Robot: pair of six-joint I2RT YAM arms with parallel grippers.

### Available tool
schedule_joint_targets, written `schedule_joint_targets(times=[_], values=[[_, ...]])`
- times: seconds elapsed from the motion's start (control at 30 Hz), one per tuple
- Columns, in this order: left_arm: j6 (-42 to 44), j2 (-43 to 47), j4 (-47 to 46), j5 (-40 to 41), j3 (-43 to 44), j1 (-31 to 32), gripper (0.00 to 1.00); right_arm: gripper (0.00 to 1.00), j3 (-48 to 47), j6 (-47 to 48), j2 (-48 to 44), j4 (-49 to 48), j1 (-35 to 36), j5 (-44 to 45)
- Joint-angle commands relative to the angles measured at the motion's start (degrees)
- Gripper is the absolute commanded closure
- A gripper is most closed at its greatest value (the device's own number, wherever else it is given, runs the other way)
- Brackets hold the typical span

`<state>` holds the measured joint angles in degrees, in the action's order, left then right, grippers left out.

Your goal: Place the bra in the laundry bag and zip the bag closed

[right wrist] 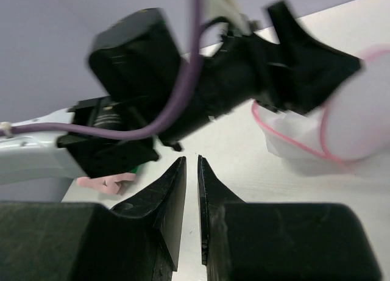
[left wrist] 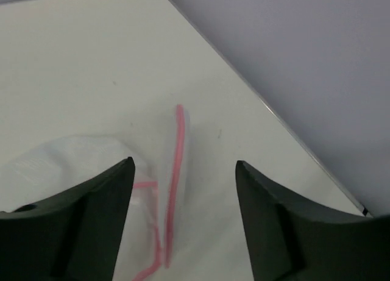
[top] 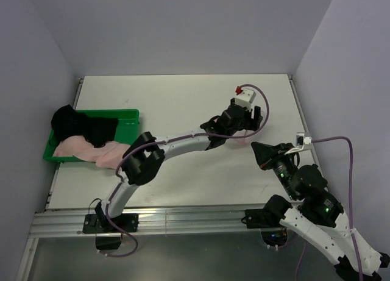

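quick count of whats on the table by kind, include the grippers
green tray: 1
garments in the tray, by colour: 2, a black garment and a pink garment
laundry bag: 1
grippers: 2, the left gripper and the right gripper
total: 6

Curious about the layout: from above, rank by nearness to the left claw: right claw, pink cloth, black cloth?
1. Right claw, close by, to its right.
2. Pink cloth, black cloth: far left in the green tray, too close to call.
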<state>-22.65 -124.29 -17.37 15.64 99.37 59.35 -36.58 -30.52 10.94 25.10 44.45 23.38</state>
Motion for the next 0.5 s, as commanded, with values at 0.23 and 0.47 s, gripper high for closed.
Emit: schedule_joint_targets(times=[0.23,0.47], values=[[-4.8,0.0,12.8,-8.8,14.9,0.6,0.12,0.78,2.9,0.5,-0.5,-5.2,-0.2,-3.9],[-7.5,17.6,14.3,-8.0,-4.7,-7.8,0.16,0.75,4.3,0.7,5.5,-8.6,-0.2,-4.5]])
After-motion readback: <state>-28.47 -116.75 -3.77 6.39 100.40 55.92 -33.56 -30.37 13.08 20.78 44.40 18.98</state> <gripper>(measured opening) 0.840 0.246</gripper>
